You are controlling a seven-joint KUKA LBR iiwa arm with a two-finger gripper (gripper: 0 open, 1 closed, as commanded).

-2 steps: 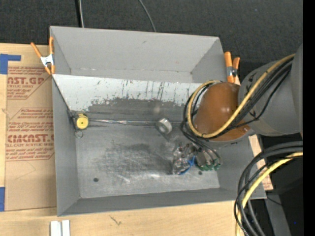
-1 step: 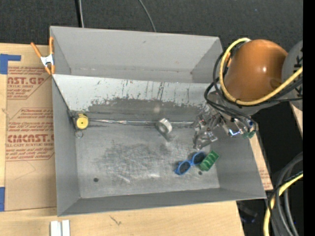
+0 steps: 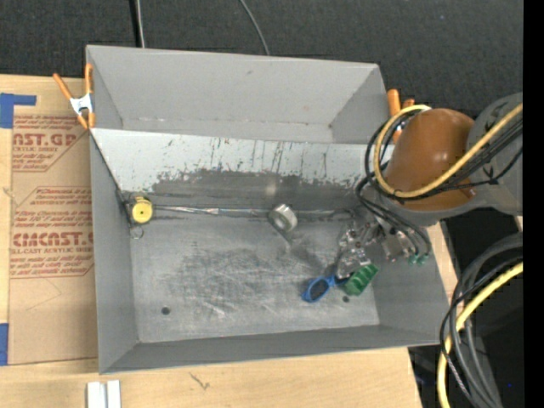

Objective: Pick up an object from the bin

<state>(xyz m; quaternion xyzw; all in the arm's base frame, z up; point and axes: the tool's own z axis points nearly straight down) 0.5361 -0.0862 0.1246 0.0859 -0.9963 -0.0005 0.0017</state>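
Observation:
My gripper (image 3: 351, 257) is low in the bin's near right corner, reaching in from the right. Just below its tip lie a small green block-shaped thing (image 3: 362, 280) and, to that thing's left, a blue loop-shaped thing (image 3: 317, 289). The two touch or nearly touch. The gripper's tip stands right over the gap between them, closest to the green one. Whether anything is held I cannot see.
A short silver cylinder (image 3: 283, 218) lies near the middle of the floor by the back wall. A small yellow round thing (image 3: 140, 211) sits in the far left corner. The arm's orange cover and cables hang over the right rim.

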